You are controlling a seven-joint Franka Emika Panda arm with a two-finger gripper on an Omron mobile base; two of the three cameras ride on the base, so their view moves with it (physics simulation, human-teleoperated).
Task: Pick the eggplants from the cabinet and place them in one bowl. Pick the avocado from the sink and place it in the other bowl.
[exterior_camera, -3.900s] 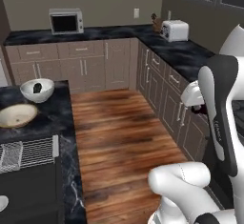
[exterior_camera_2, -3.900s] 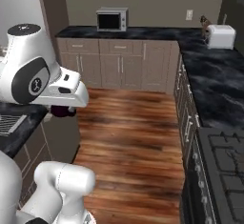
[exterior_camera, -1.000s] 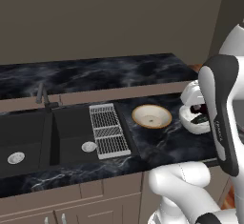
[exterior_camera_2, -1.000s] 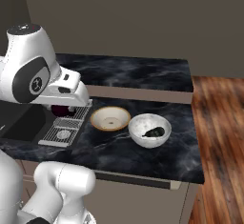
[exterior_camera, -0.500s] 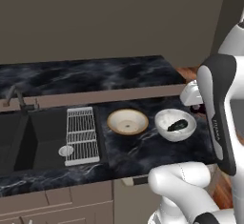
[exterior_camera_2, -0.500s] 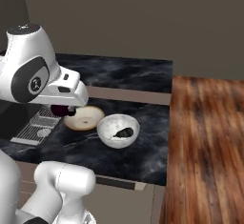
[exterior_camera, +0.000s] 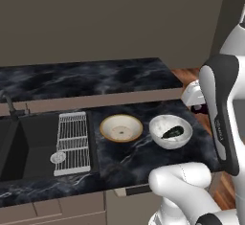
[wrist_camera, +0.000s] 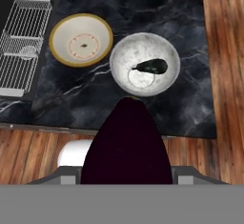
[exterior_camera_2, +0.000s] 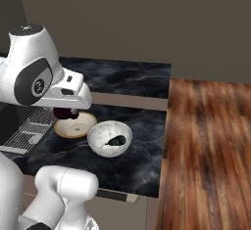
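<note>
Dark purple eggplant (wrist_camera: 127,144) held in the gripper (exterior_camera_2: 66,112) above the table (wrist_camera: 190,104).
It looks glossy, rounded, near black. The white bowl (wrist_camera: 125,56) holds one dark avocado (wrist_camera: 151,66); the tan bowl (wrist_camera: 61,51) beside it holds none.

The surface (exterior_camera: 129,162) carries two bowls side by side, close but apart. The tan bowl (wrist_camera: 81,39) holds no produce; its opening is unobstructed from above. The white bowl (wrist_camera: 145,64) contains one dark avocado (wrist_camera: 151,66) off centre; room remains beside it. The claw carries a large dark eggplant (wrist_camera: 127,147) that blocks the lower middle of the hand view. A wire rack (wrist_camera: 22,44) lies flat beside the tan bowl. Bare surface lies around both bowls. The wood floor (exterior_camera_2: 206,150) beside the surface is open.
</note>
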